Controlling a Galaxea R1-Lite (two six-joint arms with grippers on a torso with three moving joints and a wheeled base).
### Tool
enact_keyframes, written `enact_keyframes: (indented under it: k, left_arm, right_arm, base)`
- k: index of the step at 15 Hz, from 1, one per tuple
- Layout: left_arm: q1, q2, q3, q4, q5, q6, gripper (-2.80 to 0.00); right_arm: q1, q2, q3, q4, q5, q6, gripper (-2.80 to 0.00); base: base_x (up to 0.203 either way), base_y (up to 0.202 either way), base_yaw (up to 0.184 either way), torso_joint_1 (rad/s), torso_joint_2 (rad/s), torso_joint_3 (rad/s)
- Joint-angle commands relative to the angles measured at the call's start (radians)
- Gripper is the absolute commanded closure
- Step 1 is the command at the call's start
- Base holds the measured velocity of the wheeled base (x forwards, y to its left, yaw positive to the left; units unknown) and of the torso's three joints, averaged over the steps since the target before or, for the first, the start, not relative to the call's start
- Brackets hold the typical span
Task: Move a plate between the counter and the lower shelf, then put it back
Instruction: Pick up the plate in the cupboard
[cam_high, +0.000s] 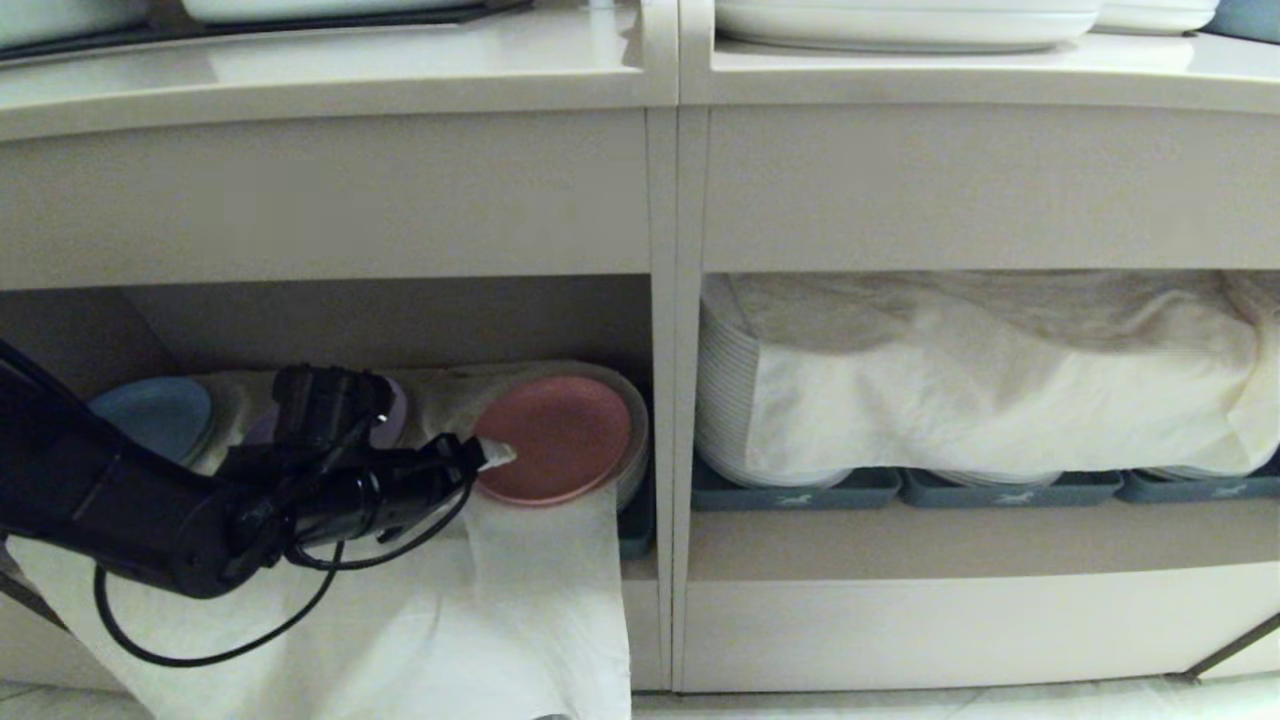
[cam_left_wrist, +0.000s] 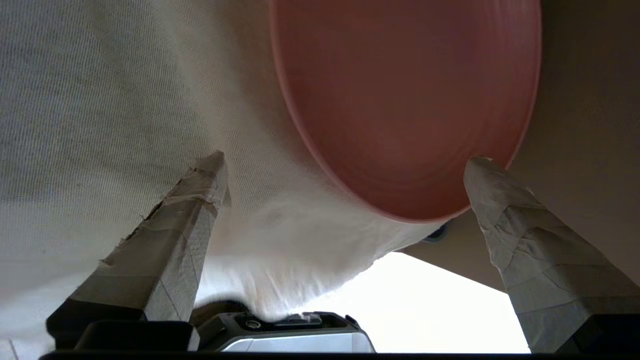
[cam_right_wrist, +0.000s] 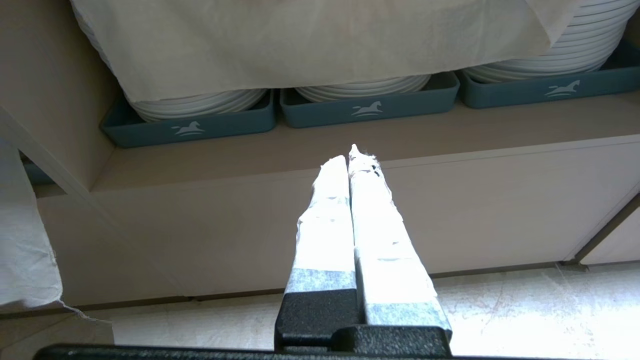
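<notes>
- The pink plate (cam_high: 558, 438) lies in the lower shelf (cam_high: 400, 320), at its right end beside the upright divider (cam_high: 664, 400). It tops a small stack and rests over a white cloth (cam_high: 520, 600) that drapes down past the shelf's front edge.
- The left gripper (cam_high: 495, 455) is at the plate's near-left rim, released, with its taped fingers (cam_left_wrist: 195, 200) spread wide. One tip sits at the rim; the other lies over the cloth. Nothing is held.
- The right gripper (cam_right_wrist: 352, 160) hangs parked before the wider cubby, clenched on nothing.
- To do this step well, I judge the fingers should straddle the rim alone, one above and one below, catching neither the cloth nor the plate beneath.
- The worktop (cam_high: 320, 70) runs above the shelf.
- No writing is readable. The grey-blue trays (cam_right_wrist: 367, 107) carry a white horse emblem.
</notes>
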Motion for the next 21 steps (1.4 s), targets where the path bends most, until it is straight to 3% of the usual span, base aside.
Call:
enact_keyframes:
  k: [1,21]
  left_arm:
    - [-0.001,0.006,-0.004,-0.004,0.0,-0.004,-2.8]
    - [-0.001,0.057,-0.056,-0.013,0.001,0.002,-2.8]
  right_arm:
    - [0.0,0.0,0.0,-0.001,-0.001,0.0,0.0]
    - [0.0,0.0,0.0,-0.001,-0.001,0.0,0.0]
  base:
    - [0.0,0.0,0.0,0.0,0.0,0.0]
    - [0.0,0.0,0.0,0.0,0.0,0.0]
